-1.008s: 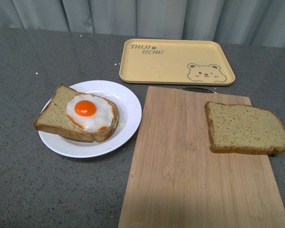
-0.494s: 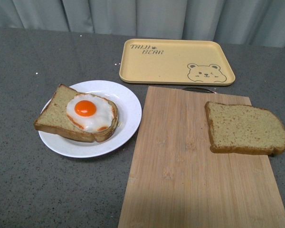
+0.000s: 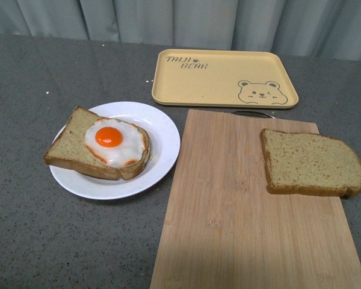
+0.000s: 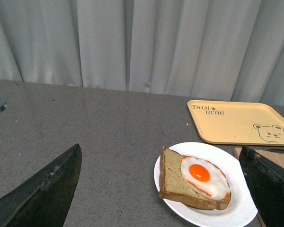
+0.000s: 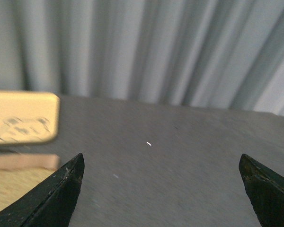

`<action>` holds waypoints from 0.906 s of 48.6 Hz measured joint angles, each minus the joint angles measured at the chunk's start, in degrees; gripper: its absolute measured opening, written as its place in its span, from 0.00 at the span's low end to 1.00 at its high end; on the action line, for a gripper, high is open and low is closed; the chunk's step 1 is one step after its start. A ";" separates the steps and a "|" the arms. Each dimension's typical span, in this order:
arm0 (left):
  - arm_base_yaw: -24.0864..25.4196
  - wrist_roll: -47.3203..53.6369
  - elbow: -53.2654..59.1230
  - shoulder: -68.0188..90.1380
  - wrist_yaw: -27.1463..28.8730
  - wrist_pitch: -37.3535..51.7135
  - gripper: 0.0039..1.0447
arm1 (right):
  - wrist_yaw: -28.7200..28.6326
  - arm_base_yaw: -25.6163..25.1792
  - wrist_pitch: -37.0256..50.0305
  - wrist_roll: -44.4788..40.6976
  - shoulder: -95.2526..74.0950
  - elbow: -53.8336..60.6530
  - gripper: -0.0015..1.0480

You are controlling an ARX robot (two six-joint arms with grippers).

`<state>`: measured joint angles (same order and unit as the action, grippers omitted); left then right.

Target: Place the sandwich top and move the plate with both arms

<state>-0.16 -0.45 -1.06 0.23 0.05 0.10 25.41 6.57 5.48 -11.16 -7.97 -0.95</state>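
Note:
The sandwich top [image 3: 310, 164], a plain brown bread slice, lies flat at the right edge of the wooden board [image 3: 228, 217]. The white plate [image 3: 162, 135] sits left of the board and bears a bread slice with a fried egg [image 3: 111, 143]. No arm shows in the front view. In the left wrist view the plate [image 4: 236, 208] and egg slice [image 4: 199, 182] lie ahead, between the wide-open fingers of my left gripper [image 4: 161, 189]. My right gripper [image 5: 161, 189] is open and empty over bare grey table; the sandwich top shows, blurred, at the lower left of its view.
A yellow tray with a bear drawing [image 3: 222, 78] lies behind the board; it also shows in the left wrist view [image 4: 241, 123] and, blurred, in the right wrist view [image 5: 21, 117]. Grey curtains [image 3: 180, 21] hang behind the table. The board's corner [image 5: 14, 175] lies beside the right gripper.
The front view has shifted by a pixel or two; nothing on the table has moved.

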 joint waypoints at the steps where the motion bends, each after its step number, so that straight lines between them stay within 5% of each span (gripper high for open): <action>1: 0.00 0.00 0.00 0.00 -0.02 0.00 0.94 | 1.09 -0.35 0.11 -0.90 -1.95 0.00 0.91; 6: 0.02 0.00 0.00 0.00 0.00 -0.02 0.94 | -1.73 -3.67 3.74 -2.71 -10.86 -0.15 0.91; 18: 0.02 0.00 0.00 0.00 -0.04 -0.02 0.94 | -19.08 -13.03 19.02 -1.01 -41.22 -7.89 0.91; 44: 0.02 0.00 0.00 0.00 -0.04 -0.02 0.94 | -44.70 -21.05 3.39 9.64 -86.23 -32.48 0.91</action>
<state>-0.14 -0.45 -1.06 0.23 0.01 0.08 -19.29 -14.48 8.86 -1.52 -94.19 -33.43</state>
